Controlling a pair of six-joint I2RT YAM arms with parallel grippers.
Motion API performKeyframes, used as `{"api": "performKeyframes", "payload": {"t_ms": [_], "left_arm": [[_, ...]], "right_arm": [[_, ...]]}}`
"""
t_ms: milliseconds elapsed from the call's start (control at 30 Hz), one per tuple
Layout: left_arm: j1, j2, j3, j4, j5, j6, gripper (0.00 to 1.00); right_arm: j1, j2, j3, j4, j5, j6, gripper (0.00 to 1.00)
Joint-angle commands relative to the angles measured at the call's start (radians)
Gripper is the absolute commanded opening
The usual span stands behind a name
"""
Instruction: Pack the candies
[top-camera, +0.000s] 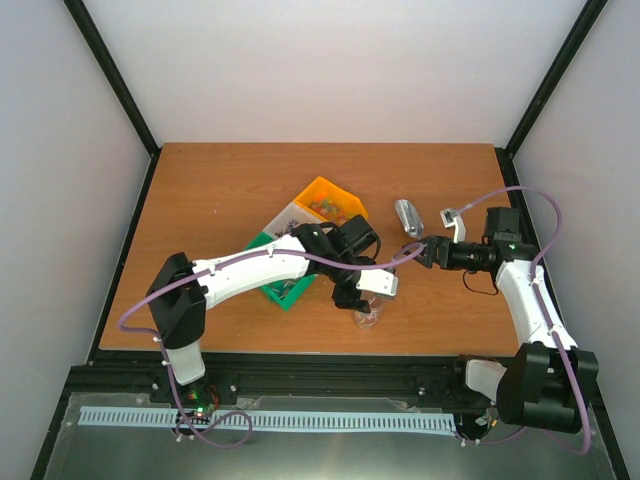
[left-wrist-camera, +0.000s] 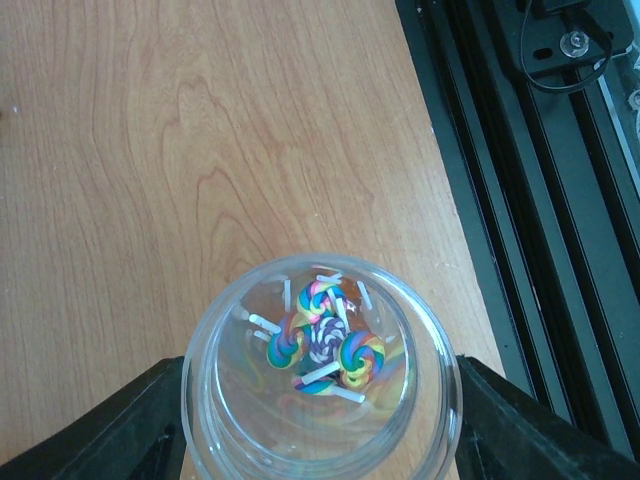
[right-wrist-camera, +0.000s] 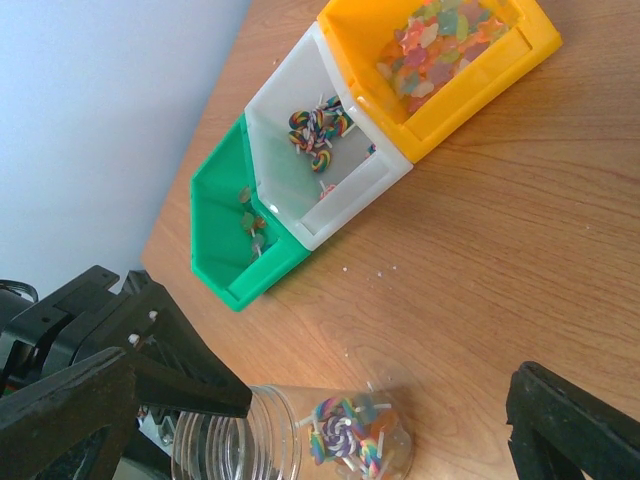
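1. Green bin (right-wrist-camera: 220, 270): glossy moulded plastic, open-topped with a sloped front. Only a few small candies (right-wrist-camera: 250, 222) lie inside.
2. White bin (right-wrist-camera: 290, 200), touching the green one: same shape, with translucent walls. A cluster of swirl lollipops (right-wrist-camera: 318, 130), rainbow spirals on thin white sticks, sits there unpacked.
3. Yellow bin (right-wrist-camera: 365, 95), touching the white one: well filled with soft-looking orange, pink and green sweets (right-wrist-camera: 440, 40), apparently untouched.
4. Left gripper (left-wrist-camera: 320, 425): matt black fingers press against both sides of the clear plastic jar (left-wrist-camera: 215, 390), so it is closed around it. The jar is round, ribbed near its mouth and lidless. Whether it rests on the wood-grain table (left-wrist-camera: 200, 150) or hangs just above it cannot be told.
5. Packed lollipops (left-wrist-camera: 325, 350): at least six or so lie at the jar's bottom, leaving most of its volume unfilled. Packing is judged barely begun, as the bulk of the candies sits in the bins and no lid is in view.
6. Metal scoop (top-camera: 408, 217): polished silver and rounded, lying on the table, gripped by neither arm.
7. Right gripper (top-camera: 428, 250): jaws spread wide and holding nothing, near the scoop.
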Motion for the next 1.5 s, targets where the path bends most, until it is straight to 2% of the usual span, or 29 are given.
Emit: {"api": "performKeyframes", "payload": {"t_ms": [0, 600, 1467], "left_arm": [[-0.004, 0.028, 0.008, 0.008, 0.005, -0.012, 0.5], [-0.005, 0.003, 0.034, 0.004, -0.03, 0.008, 0.5], [0.012, -0.031, 0.036, -0.018, 0.021, -0.002, 0.5]], "right_arm": [[-0.011, 0.004, 0.021, -0.007, -0.019, -0.014, 1.0], [-0.011, 0.007, 0.019, -0.009, -0.037, -0.017, 1.0], [-0.011, 0.004, 0.021, -0.013, -0.039, -0.027, 1.0]]}}
